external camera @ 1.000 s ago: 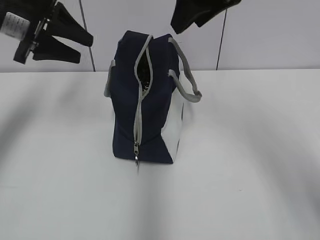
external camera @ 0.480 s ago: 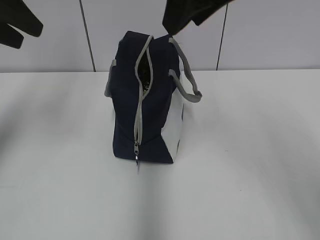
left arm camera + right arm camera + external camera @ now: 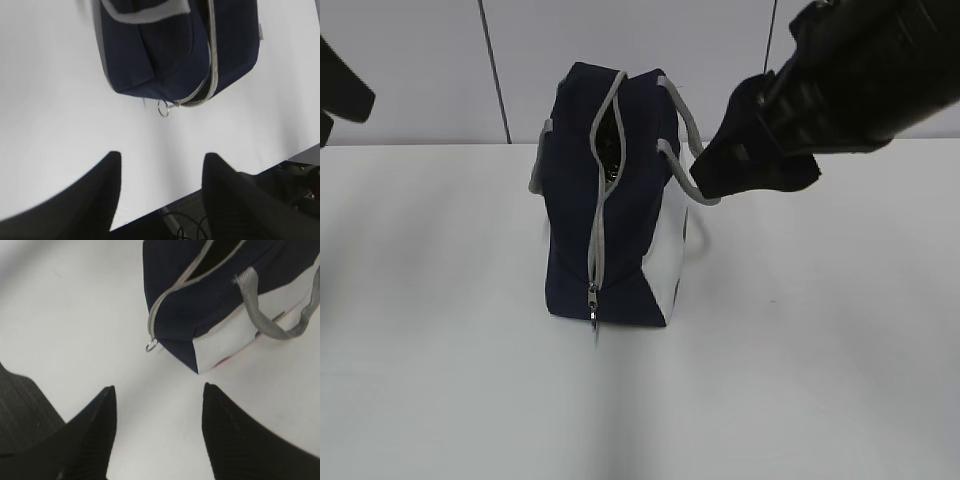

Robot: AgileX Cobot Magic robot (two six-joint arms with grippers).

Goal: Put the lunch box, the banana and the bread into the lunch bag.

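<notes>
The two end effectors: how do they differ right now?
In the exterior view the right end effector is large and at the upper right, right beside the lunch bag handle; the left end effector barely shows at that view's left edge, far from the bag. Both are black, open and empty.

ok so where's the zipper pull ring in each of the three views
Exterior view: zipper pull ring hangs at the near bottom end of the lunch bag, left of centre.
Left wrist view: ring at upper middle, below the bag's lower edge.
Right wrist view: ring upper middle, at the bag's left corner.
Shared landmark: the grey zipper running up from the ring.
</notes>
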